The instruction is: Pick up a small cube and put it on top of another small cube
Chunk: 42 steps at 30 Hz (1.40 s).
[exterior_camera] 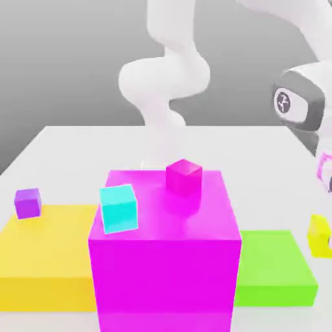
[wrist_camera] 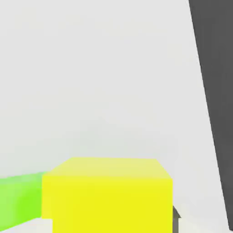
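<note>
The small bright yellow cube (exterior_camera: 319, 235) is held between my gripper's fingers at the exterior view's far right, beside the green block. In the hand view the yellow cube (wrist_camera: 107, 195) looms very close. My gripper (exterior_camera: 325, 176) hangs at the exterior view's right edge, cut off by the frame. Other small cubes: a magenta one (exterior_camera: 183, 176) and a cyan one (exterior_camera: 118, 208) on the big magenta cube (exterior_camera: 165, 272), and a purple one (exterior_camera: 28, 203) on the flat yellow block (exterior_camera: 42, 259).
A flat green block (exterior_camera: 273, 266) lies between the big magenta cube and the yellow cube; the green block (wrist_camera: 20, 198) also shows beside the cube in the hand view. The table's edge and dark floor (wrist_camera: 216, 91) run near the cube. The arm's white base (exterior_camera: 165, 84) rises at the back.
</note>
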Each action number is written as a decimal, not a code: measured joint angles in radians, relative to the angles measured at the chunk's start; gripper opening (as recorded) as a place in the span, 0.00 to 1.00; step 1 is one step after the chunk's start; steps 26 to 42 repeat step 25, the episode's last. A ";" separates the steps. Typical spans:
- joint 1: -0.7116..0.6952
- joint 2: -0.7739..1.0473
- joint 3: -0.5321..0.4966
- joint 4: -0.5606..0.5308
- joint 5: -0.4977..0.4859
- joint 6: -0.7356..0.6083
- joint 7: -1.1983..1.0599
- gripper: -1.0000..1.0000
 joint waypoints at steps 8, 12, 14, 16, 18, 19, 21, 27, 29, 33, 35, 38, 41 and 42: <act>-0.121 -0.286 -0.037 -0.101 -0.027 -0.182 0.235 0.00; -0.200 -0.431 -0.043 -0.152 -0.067 -0.270 0.371 0.00; -0.245 -0.504 -0.040 -0.178 -0.090 -0.314 0.442 0.00; -0.291 -0.577 -0.036 -0.204 -0.115 -0.358 0.514 0.00; -0.330 -0.628 -0.030 -0.236 -0.134 -0.374 0.570 0.00; -0.338 -0.628 -0.029 -0.260 -0.137 -0.349 0.580 0.00; -0.345 -0.608 -0.027 -0.313 -0.139 -0.276 0.586 0.00; -0.347 -0.596 -0.026 -0.339 -0.138 -0.238 0.587 1.00; -0.347 -0.596 -0.026 -0.339 -0.138 -0.238 0.587 1.00; -0.347 -0.596 -0.026 -0.339 -0.138 -0.238 0.587 1.00; -0.347 -0.596 -0.026 -0.339 -0.138 -0.238 0.587 1.00; -0.347 -0.596 -0.026 -0.339 -0.138 -0.238 0.587 1.00; -0.347 -0.596 -0.026 -0.339 -0.138 -0.238 0.587 1.00; -0.347 -0.596 -0.026 -0.339 -0.138 -0.238 0.587 1.00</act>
